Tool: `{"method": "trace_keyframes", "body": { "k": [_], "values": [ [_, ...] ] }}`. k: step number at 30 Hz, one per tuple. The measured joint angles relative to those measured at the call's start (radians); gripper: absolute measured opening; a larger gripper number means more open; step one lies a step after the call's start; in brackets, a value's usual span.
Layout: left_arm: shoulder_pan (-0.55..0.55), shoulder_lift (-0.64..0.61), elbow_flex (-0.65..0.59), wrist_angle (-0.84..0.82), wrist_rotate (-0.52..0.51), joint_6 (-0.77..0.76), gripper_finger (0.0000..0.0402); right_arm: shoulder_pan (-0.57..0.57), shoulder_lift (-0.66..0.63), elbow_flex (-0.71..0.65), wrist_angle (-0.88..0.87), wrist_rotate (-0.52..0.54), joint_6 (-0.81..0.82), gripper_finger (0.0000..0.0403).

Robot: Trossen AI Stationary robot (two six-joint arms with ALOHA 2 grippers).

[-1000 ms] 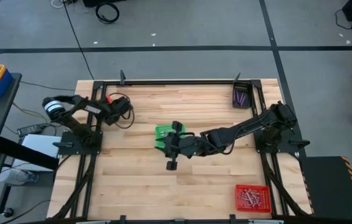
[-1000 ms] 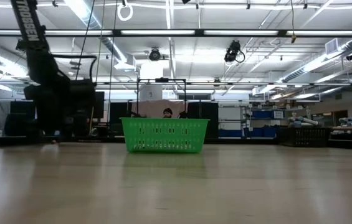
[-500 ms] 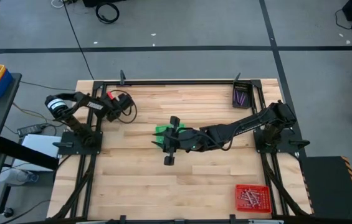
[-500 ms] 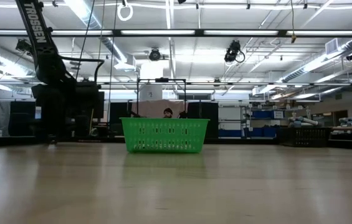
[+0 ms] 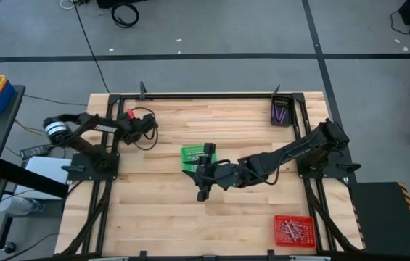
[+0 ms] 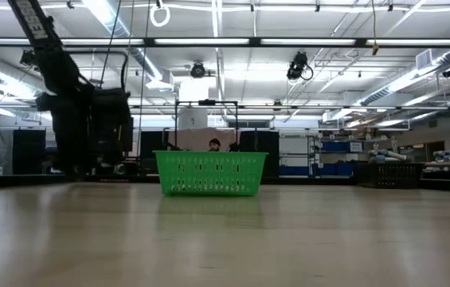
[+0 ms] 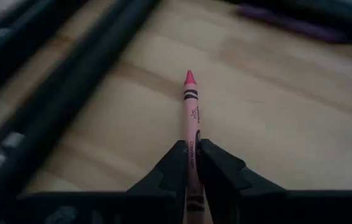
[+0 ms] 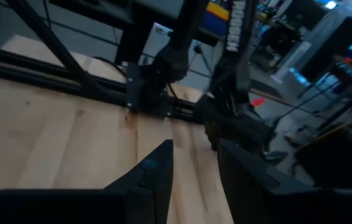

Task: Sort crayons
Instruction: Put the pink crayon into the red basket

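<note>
Bright, even light falls from ceiling strip lamps [image 6: 209,41]. The tabletop [image 6: 225,239] carries a soft sheen. Both wrist views are blurred, sharpest on the crayon [image 7: 191,130].

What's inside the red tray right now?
The red tray holds a heap of pale crayons. Whatever lies beneath the top layer is covered, so no count is possible.

The crayon [image 7: 192,134] is reddish-pink with black bands. The pincer [image 7: 192,163] gripping it is black. The surface [image 5: 161,210] is pale wood. One basket [image 6: 210,173] is green, one tray [image 5: 294,231] red, one tray [image 5: 281,112] dark with purple sticks.
</note>
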Motion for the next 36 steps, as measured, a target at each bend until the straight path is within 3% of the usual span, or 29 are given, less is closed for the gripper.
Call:
{"method": "trace_keyframes", "body": {
  "k": [8, 13, 18, 26, 36],
  "values": [
    [-0.159, -0.323, 0.000, 0.012, -0.022, 0.115, 0.0053, 0.004, -0.002, 0.000, -0.001, 0.032, -0.007, 0.0130],
    [-0.311, -0.553, 0.000, 0.094, -0.035, 0.358, 0.0054, -0.004, -0.002, 0.000, -0.006, 0.032, -0.003, 0.0130],
    [-0.511, -0.710, 0.000, 0.261, -0.023, 0.698, 0.0054, -0.034, -0.002, 0.000, 0.037, -0.006, 0.085, 0.0130],
    [-0.851, -0.737, 0.001, 0.624, 0.171, 1.126, 0.0054, -0.094, 0.005, 0.000, 0.119, -0.216, 0.162, 0.0132],
    [-1.104, -0.706, 0.001, 0.839, 0.276, 1.346, 0.0054, -0.074, 0.006, -0.001, 0.219, -0.235, 0.201, 0.0137]
  ]
}}
